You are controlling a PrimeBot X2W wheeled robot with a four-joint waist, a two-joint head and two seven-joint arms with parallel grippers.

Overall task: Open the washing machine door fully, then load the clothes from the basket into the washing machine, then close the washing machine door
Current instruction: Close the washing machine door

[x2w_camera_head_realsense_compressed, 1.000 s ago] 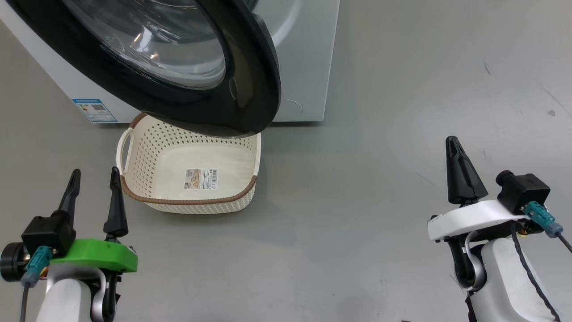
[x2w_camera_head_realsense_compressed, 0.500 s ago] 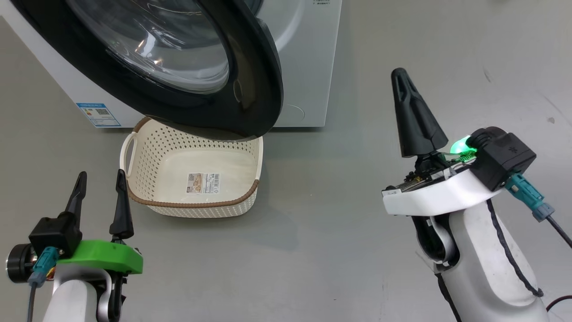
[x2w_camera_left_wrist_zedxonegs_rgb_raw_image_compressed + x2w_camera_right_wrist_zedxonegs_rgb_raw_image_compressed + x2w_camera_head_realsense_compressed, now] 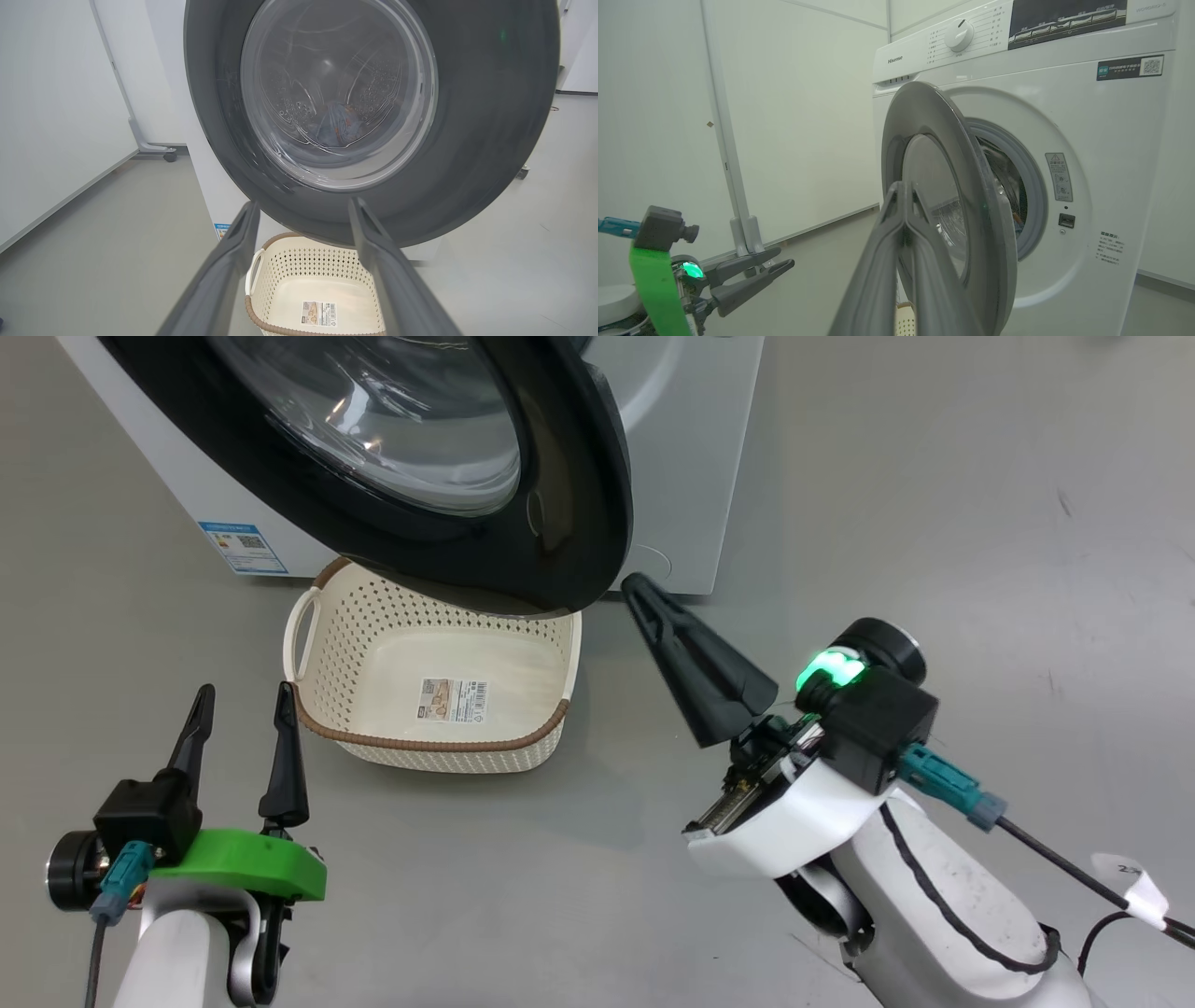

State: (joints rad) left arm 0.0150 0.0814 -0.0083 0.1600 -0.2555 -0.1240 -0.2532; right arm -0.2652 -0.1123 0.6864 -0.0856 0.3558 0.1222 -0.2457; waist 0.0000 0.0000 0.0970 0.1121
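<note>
Door [image 3: 569, 523] stands half open above the basket [image 3: 341, 644] on the floor in the head view. The left wrist view looks through the door's glass to blue clothes [image 3: 337, 127] in the drum. The right wrist view shows the door edge-on, swung off the washer [image 3: 1111, 140]. Left gripper [image 3: 243, 695] jaws are wide, holding nothing. Right gripper [image 3: 637, 588] jaws are pressed together, tip near the door's rim.

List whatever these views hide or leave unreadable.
- Head view: the washing machine door hides the far side of the basket; the frame's top edge cuts off the door's top.
- Left wrist view: the clothes inside blur behind the door glass; how many is unclear.
- Right wrist view: the control panel lettering is too small to read.
</note>
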